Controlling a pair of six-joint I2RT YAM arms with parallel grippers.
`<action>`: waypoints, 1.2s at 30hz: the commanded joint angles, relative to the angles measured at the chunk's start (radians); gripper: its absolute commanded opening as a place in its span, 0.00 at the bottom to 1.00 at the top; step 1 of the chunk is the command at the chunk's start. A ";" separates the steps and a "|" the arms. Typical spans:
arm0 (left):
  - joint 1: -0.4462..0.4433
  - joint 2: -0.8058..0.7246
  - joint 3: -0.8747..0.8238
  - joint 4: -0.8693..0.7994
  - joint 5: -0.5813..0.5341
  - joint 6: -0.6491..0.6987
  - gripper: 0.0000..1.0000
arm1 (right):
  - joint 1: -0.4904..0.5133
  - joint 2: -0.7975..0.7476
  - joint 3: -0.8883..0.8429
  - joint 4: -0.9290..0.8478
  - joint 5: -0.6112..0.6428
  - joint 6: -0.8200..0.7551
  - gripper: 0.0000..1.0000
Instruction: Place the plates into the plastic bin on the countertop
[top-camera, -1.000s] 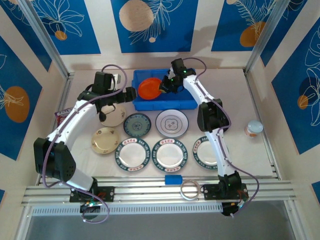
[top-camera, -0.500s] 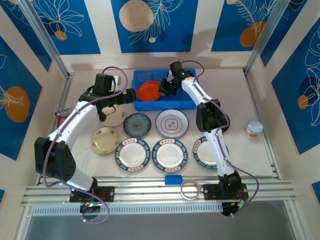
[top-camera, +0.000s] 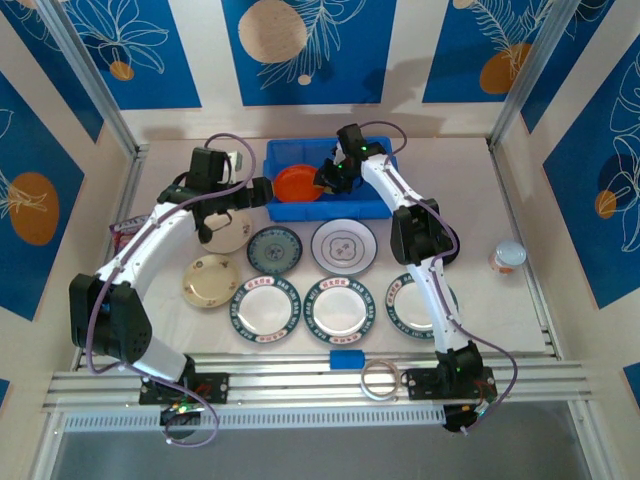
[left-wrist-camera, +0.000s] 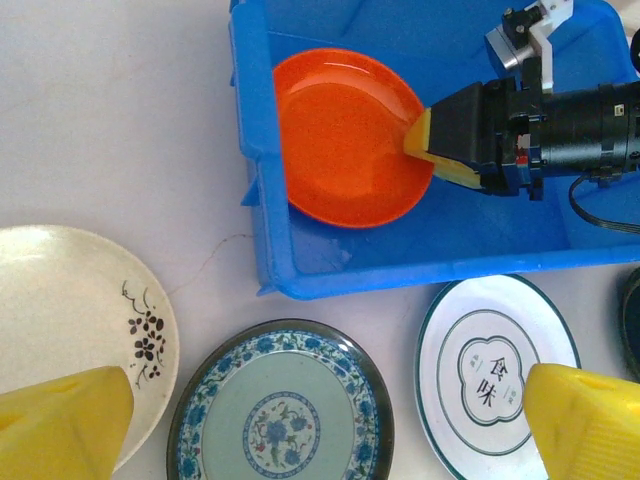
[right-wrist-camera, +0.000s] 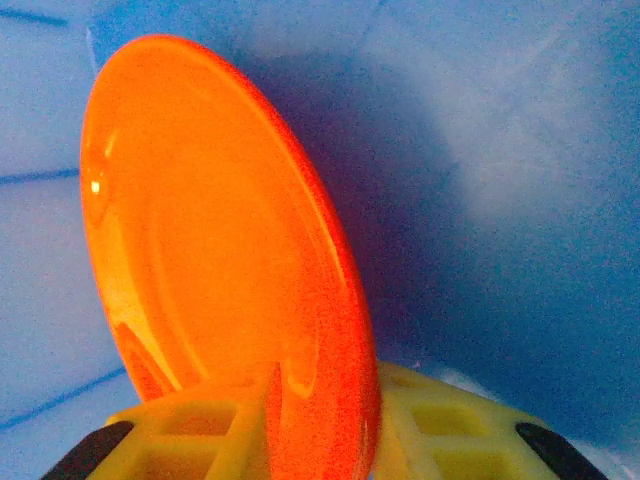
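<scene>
By the bin's (left-wrist-camera: 255, 150) left wall, the left gripper (left-wrist-camera: 328, 395) hovers wide open above the teal plate (left-wrist-camera: 280, 420) on the countertop (left-wrist-camera: 120, 120), probably waiting its turn. Inside the bin, the orange plate (left-wrist-camera: 345, 135) leans on that wall, apparently being set down edge-first. Its right rim sits between the right gripper's (left-wrist-camera: 425, 145) jaws, but I cannot tell whether they pinch it or merely flank it.

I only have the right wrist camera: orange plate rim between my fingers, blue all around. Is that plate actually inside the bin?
Observer: Yes. The left wrist view shows the orange plate inside the blue bin, in its left half, the right gripper at its right rim.
Operator: Where's the left gripper?
Observer: The left gripper hangs open and empty by the bin's left wall.
Operator: What lies in front of the bin?
Observer: The teal plate and the grey-patterned white plate, side by side on the countertop.
</scene>
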 joint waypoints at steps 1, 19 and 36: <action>0.008 0.009 -0.008 0.020 0.014 0.005 0.99 | -0.007 -0.018 0.039 -0.038 0.017 -0.022 0.33; -0.013 -0.003 -0.036 0.040 0.040 0.005 0.99 | -0.026 -0.322 0.002 -0.094 0.119 -0.137 0.41; -0.321 0.001 -0.149 0.036 0.086 -0.043 0.91 | 0.006 -1.054 -0.931 0.101 0.215 -0.150 0.39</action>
